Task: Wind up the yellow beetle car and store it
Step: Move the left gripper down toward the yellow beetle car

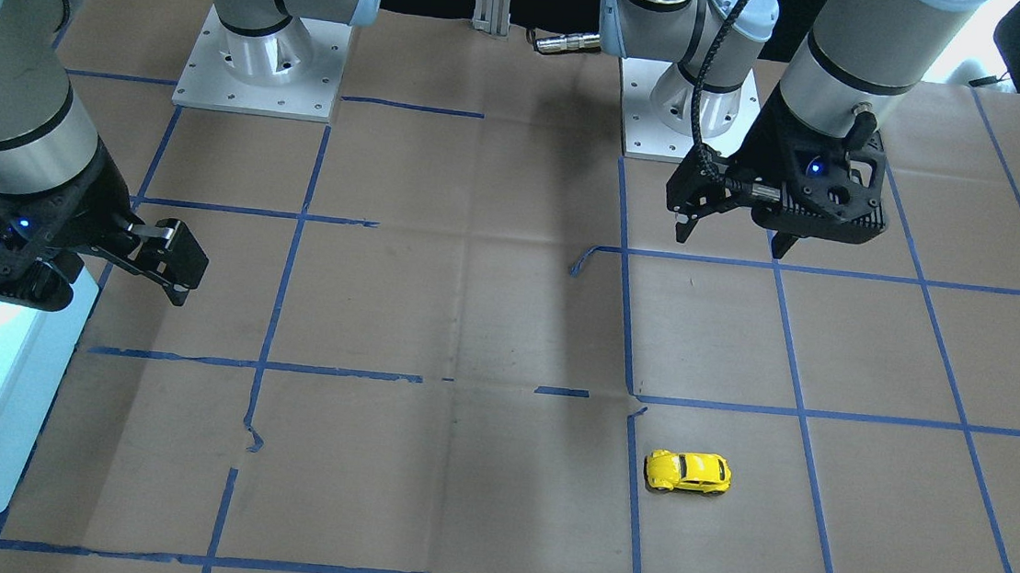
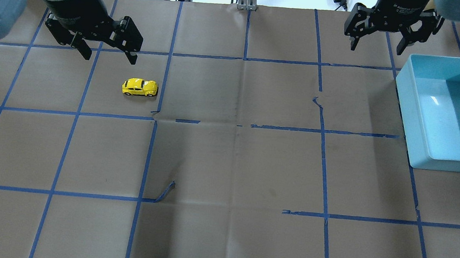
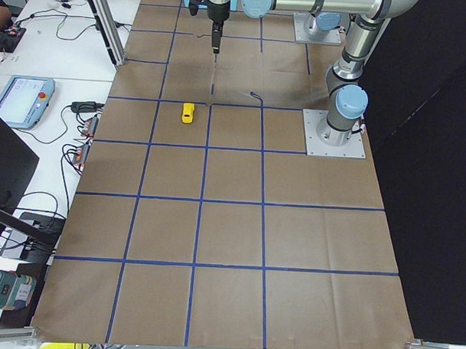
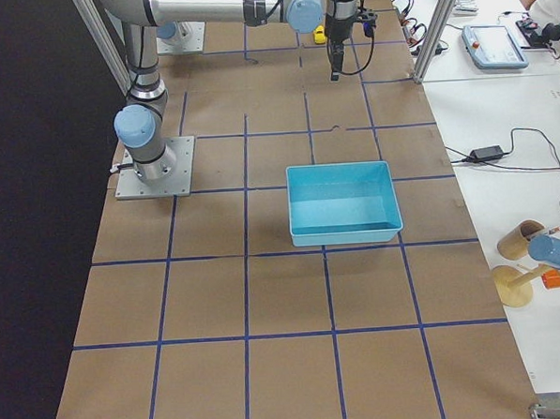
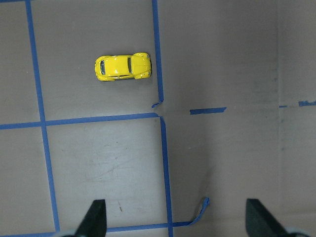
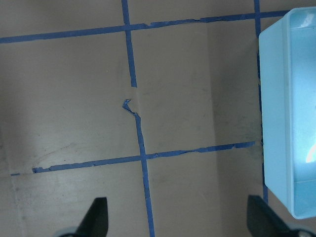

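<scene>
The task is at its very start: the car (image 2: 140, 87) has not been wound or stored. It sits on its wheels on the tabletop (image 2: 230, 168), in the robot's left half, inside a taped square and just beside a blue tape line (image 2: 163, 82). Nothing touches it.

The left hand (image 2: 110, 58) is the one placed to act. It hangs in the air near the car but not squarely over it. In the left wrist view the car lies ahead of the fingers (image 5: 96, 217) and off to one side. The hand is spread wide and holds nothing.

The right hand (image 2: 376, 49) hovers about midway between the near and far edges of the tabletop by the bin (image 2: 451, 164). It is also spread wide and empty. The bin is light blue with nothing visible inside, and it stands well apart from the car, on the robot's right.

The step in hand looks like the approach for a first grasp. The next move probably calls for shifting the left hand over the car, turning it so the fingers straddle the narrow sides of the body, lowering it and pinching. The car is smaller than the hand and rounded, so a poorly centred pinch could squirt it away. The wide gap to the bin suggests a long carry or a pass to the right hand.
</scene>
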{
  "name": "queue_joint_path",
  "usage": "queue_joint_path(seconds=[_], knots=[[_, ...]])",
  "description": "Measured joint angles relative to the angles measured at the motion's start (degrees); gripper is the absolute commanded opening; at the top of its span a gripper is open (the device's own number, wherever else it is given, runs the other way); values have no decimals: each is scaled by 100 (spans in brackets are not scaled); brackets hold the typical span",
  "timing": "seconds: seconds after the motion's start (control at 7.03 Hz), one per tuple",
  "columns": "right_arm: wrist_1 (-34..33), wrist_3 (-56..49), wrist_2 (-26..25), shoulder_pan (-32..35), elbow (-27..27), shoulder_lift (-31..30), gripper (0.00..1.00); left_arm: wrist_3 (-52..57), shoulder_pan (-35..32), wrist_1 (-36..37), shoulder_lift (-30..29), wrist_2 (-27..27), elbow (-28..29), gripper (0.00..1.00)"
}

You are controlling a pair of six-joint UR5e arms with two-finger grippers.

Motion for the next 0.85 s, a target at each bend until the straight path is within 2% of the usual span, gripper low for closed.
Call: queue_joint_path(seconds=[0.28,0.85], knots=[[14,-41,125,44,3,2,100,1250,20,0,12,16,-80,100],[93,-61,282,125,27,59,100,4763,359,71,-112,-10,-179,100]])
